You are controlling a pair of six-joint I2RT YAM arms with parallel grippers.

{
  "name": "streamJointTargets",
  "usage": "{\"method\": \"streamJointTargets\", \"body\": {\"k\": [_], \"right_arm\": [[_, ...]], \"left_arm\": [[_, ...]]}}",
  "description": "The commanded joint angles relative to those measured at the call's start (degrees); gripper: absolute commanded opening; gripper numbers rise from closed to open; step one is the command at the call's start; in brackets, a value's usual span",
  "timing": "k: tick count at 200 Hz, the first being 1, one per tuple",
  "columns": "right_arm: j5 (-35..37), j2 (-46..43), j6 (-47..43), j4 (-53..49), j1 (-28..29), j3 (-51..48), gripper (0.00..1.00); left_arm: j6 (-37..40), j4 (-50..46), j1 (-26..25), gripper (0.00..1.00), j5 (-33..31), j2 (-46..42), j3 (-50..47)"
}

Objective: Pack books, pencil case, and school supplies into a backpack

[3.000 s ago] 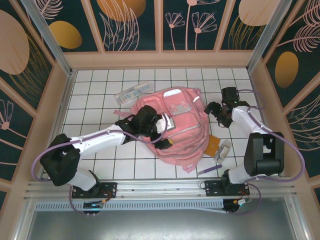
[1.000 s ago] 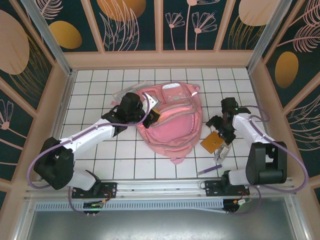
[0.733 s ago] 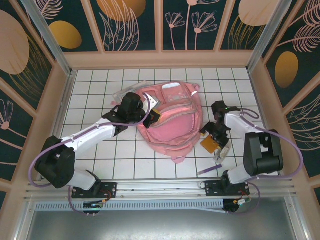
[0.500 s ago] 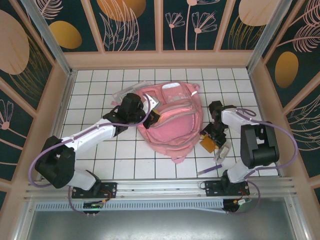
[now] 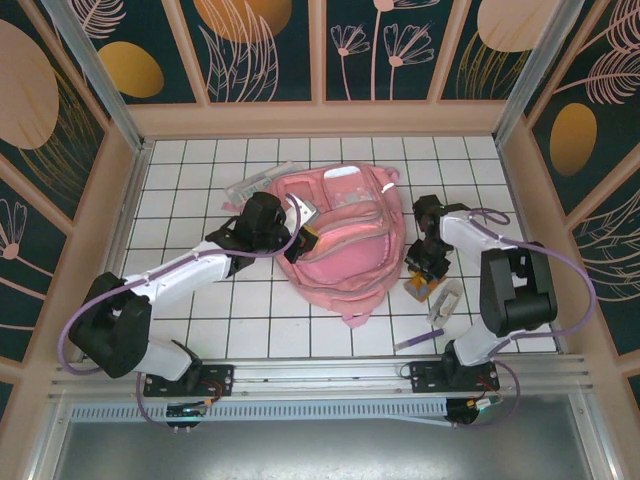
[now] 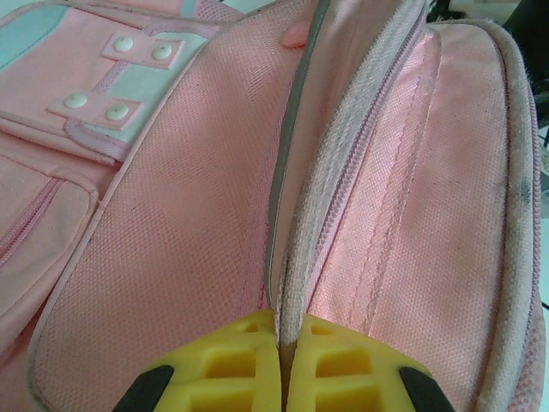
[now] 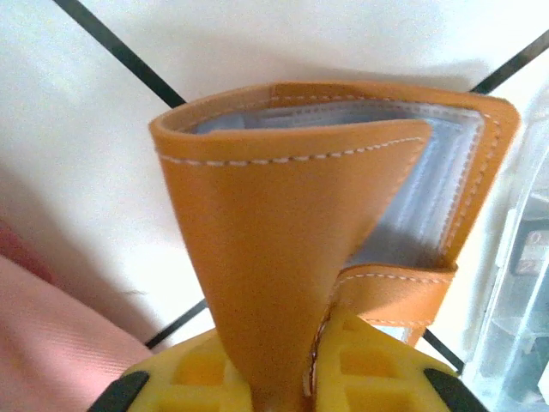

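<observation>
from above, one pink backpack (image 5: 345,245) lies on the white tiled table (image 5: 190,180), and the rest sits around it. the left gripper (image 5: 303,226) is at the backpack's left rim, where an edge of the bag is lifted. off the backpack's far-left corner lies one clear pencil case (image 5: 252,186), partly hidden by the bag. just right of the backpack, the right gripper (image 5: 424,277) is down on one small orange booklet (image 5: 418,290). one small whitish item (image 5: 446,300) lies just beyond the booklet. one purple stick (image 5: 414,341) lies off the backpack's near-right corner. that makes two arms and five things, counting the bag.

the left wrist camera gives what the overhead cannot. its yellow fingertips are pressed together with the backpack's zip edge pinched between them. a grey zip line runs away up the pink cloth. on a pale pocket to the upper left are two tabs with four white studs.

the right wrist camera shows the booklet close. it has a stitched orange cover with clear sleeves inside, curled open, and the yellow fingers are clamped on one flap. a sliver of the backpack sits at the lower left, and the whitish item is at the right edge, beside the booklet.
</observation>
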Motion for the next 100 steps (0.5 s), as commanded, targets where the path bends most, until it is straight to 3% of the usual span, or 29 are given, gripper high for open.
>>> {"method": "streamJointTargets", "body": {"k": [1,6,12,49,100], "right_arm": [[3.2,-3.6,0.9,1.5,0.2,1.5,0.12],[2.8,-4.5,1.3,1.2,0.2,1.8,0.05],[2.6,-5.7,1.6,0.6,0.3,2.2,0.04],[-1.0,-10.9,5.1,-3.4,3.0,6.7,0.06],[-15.6,-11.3,12.9,-2.8,8.9,15.1,0.11]], "left_arm": [[-1.3,2.1,0.3,0.0,0.5,-1.1,2.1],[-1.6,2.2,0.3,0.0,0.2,-1.0,2.3],[-2.2,2.5,0.3,0.0,-0.4,-1.0,2.6],[-7.0,2.4,0.5,0.0,-4.1,-0.7,6.3],[-13.9,2.0,0.5,0.0,-7.0,0.5,11.0]]}}
